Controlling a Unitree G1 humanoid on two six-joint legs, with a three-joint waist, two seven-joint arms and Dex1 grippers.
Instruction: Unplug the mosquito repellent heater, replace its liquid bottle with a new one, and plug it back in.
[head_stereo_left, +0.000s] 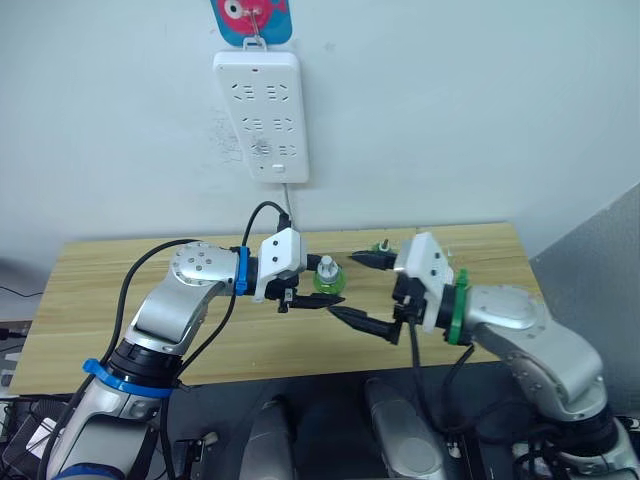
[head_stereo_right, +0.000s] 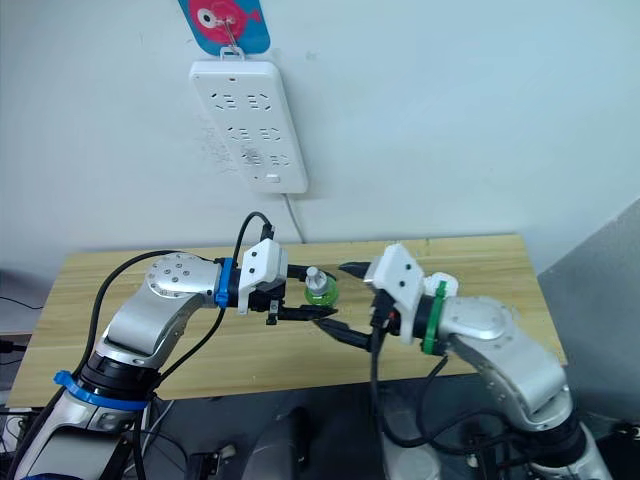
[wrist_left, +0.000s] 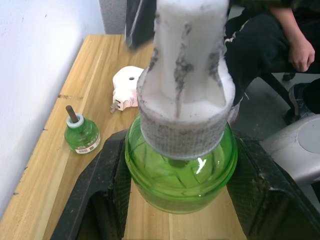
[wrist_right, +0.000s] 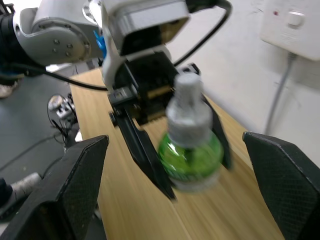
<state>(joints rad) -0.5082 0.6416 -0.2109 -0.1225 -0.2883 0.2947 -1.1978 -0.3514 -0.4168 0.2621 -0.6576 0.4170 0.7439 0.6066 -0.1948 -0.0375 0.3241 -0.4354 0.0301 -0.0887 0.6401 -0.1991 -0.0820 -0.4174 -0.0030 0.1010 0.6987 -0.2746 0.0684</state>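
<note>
My left gripper (head_stereo_left: 322, 288) is shut on the new one (head_stereo_left: 327, 277), a round green bottle with a white cap, held upright above the wooden table (head_stereo_left: 110, 300). My right gripper (head_stereo_left: 342, 286) faces it from the right and is open, one finger above and one below the bottle's level, not touching. In the left wrist view the white mosquito repellent heater (wrist_left: 127, 87) lies unplugged on the table, prongs showing. Its liquid bottle (wrist_left: 81, 134), green with a dark wick, stands beside it near the wall.
A white power strip (head_stereo_left: 262, 115) hangs on the wall above the table, its cord running down. A seated person (wrist_left: 280, 30) is to the right of the table in the left wrist view.
</note>
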